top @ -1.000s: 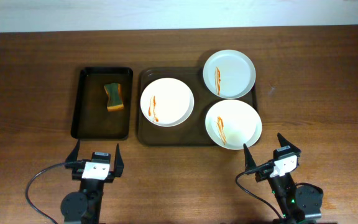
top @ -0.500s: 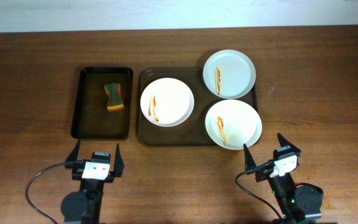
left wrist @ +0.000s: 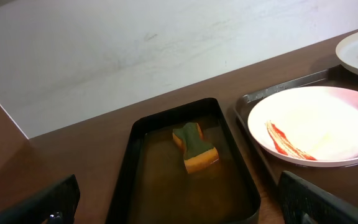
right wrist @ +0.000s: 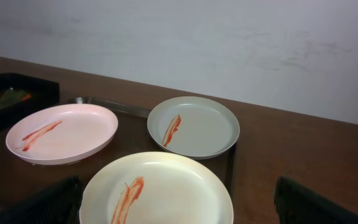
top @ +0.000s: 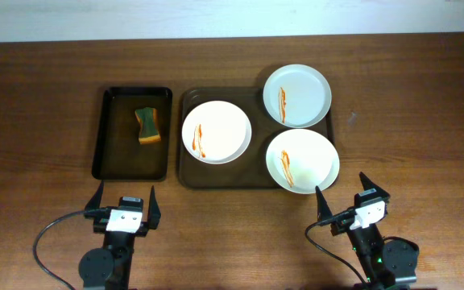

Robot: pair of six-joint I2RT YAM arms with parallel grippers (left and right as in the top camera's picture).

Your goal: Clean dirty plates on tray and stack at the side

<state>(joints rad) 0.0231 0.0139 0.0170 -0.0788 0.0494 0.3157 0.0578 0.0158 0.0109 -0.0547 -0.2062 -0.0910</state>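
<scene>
Three white plates with orange-red smears lie on the dark brown tray (top: 216,174): one at the left (top: 217,131), one at the back right (top: 297,95), one at the front right (top: 302,159). My left gripper (top: 125,206) is open and empty near the table's front, in front of the black tray. My right gripper (top: 346,196) is open and empty, just in front of the front right plate (right wrist: 156,190). In the right wrist view the left plate (right wrist: 62,132) and the back right plate (right wrist: 193,126) show too. The left wrist view shows the left plate (left wrist: 319,125).
A smaller black tray (top: 105,143) stands left of the brown tray and holds a green and orange sponge (top: 147,125), also seen in the left wrist view (left wrist: 195,147). A small dark speck (top: 351,118) lies on the wooden table right of the tray.
</scene>
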